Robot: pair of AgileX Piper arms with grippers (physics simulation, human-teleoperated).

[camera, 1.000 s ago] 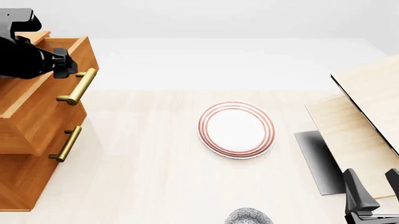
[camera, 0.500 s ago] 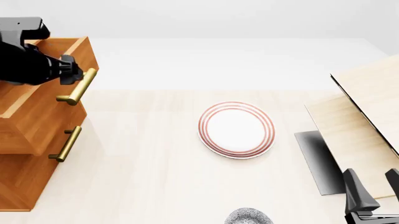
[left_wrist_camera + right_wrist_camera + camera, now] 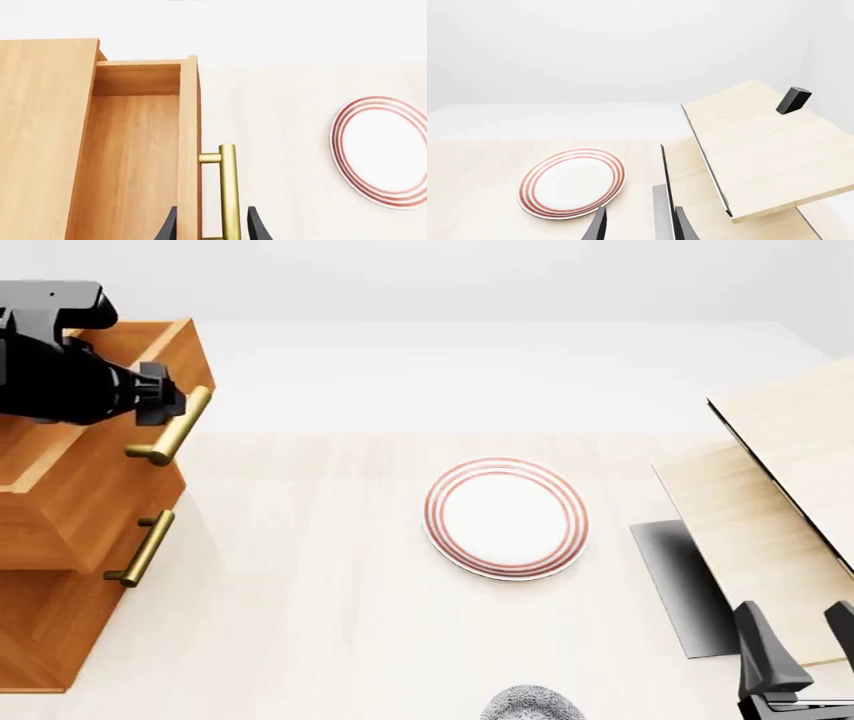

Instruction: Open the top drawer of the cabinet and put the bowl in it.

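Observation:
The cabinet [image 3: 40, 630] stands at the table's left. Its top drawer [image 3: 107, 480] is pulled partly out; its bare inside shows in the left wrist view [image 3: 133, 165]. My left gripper [image 3: 167, 398] reaches over the cabinet to the upper end of the drawer's brass handle [image 3: 167, 435]. In the left wrist view the gripper [image 3: 212, 222] is open, its fingers straddling the drawer front and the handle [image 3: 229, 190] with gaps on both sides. The speckled bowl [image 3: 534, 706] lies at the front edge, partly cut off. My right gripper [image 3: 794, 612] is open and empty at the front right.
A flat white plate with red rings [image 3: 506, 518] lies mid-table, also in the right wrist view [image 3: 572, 182]. A pale light-wood box [image 3: 787, 470] with a tilted lid stands at the right, with a black block [image 3: 793, 100] on it. A lower drawer handle [image 3: 140, 548] sits below.
My left gripper has moved right to the handle's upper end. The top drawer's front stands slightly further right. The right arm has not moved.

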